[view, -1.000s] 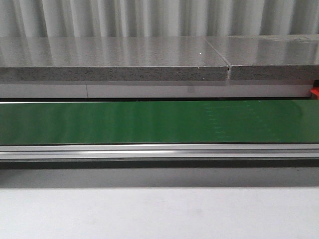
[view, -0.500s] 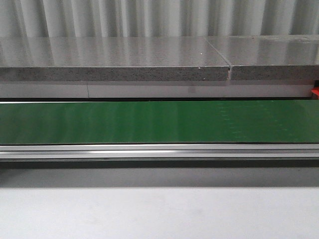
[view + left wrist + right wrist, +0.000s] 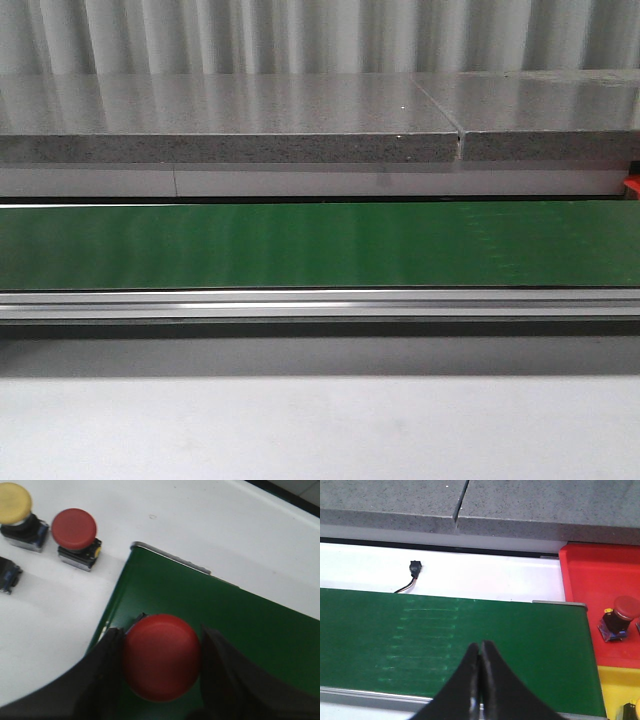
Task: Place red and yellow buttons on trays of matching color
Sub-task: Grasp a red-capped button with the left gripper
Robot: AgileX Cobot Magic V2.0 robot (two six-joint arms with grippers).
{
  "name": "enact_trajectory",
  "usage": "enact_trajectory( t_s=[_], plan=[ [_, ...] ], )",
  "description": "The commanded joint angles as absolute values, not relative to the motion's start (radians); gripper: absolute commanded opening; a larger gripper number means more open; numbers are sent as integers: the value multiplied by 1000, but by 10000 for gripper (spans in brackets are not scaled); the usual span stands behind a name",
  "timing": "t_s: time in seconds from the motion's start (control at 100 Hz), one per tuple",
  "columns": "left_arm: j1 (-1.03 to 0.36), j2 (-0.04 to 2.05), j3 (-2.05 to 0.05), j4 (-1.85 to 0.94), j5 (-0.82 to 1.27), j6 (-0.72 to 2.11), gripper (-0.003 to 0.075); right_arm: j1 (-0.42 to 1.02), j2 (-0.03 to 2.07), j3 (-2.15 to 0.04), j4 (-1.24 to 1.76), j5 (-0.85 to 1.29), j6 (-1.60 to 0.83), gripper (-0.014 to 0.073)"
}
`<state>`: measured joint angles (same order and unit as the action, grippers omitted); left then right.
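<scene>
Left wrist — left pincer (image 3: pixel 161 666) clamps red button (image 3: pixel 161 662) | right pincer (image 3: pixel 480 680) closed

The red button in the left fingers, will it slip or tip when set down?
The red button has a smooth domed cap, so the fingers may slip. It probably looks top-heavy like its neighbour, so it might tip on the green belt.

A dark button body (image 3: pixel 9 575) by the white table's (image 3: pixel 240 535) edge was cut off by the frame, its cap unseen. The held red button (image 3: pixel 161 656) hid its own base. At the yellow tray's (image 3: pixel 612 687) corner an object (image 3: pixel 631 711) was cropped, unidentifiable. In the front view a red scrap (image 3: pixel 631 186) was cut off beyond the green belt's (image 3: pixel 300 245) right end.
</scene>
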<state>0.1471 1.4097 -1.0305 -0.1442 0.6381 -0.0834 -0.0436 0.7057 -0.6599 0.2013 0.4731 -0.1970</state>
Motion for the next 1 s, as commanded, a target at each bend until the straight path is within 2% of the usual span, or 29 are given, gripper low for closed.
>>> enact_trajectory(
  t_s=[0.0,0.36,0.43,0.48,0.55,0.62,0.67,0.72,0.77,0.83,0.99],
  plan=[
    [115,1390,-1052,-132,576,-79,-21,-44,700,-687,203,411,-206,-68],
    [91,1479,-1052,-132,569,-63,-19,-44,700,-687,203,411,-206,-68],
    [91,1479,-1058,-134,582,-42,0,-44,700,-687,203,411,-206,-68],
    [91,1479,-1066,-134,592,-36,45,-44,700,-687,203,411,-206,-68],
    [91,1479,-1079,-137,608,-34,162,-44,700,-687,203,411,-206,-68],
    [91,1479,-1091,-146,620,-11,334,-44,700,-687,203,411,-206,-68],
    [91,1479,-1101,-163,627,0,484,-44,700,-687,203,411,-206,-68],
    [91,1479,-1110,-167,635,0,596,-44,700,-687,203,411,-206,-68],
    [85,1479,-1123,-168,649,0,668,-44,700,-687,203,411,-206,-68],
    [79,1477,-1142,-168,661,6,696,-44,700,-687,203,411,-206,-68],
    [69,1467,-1196,-168,664,7,666,-44,700,-687,203,411,-206,-68]
  ],
)
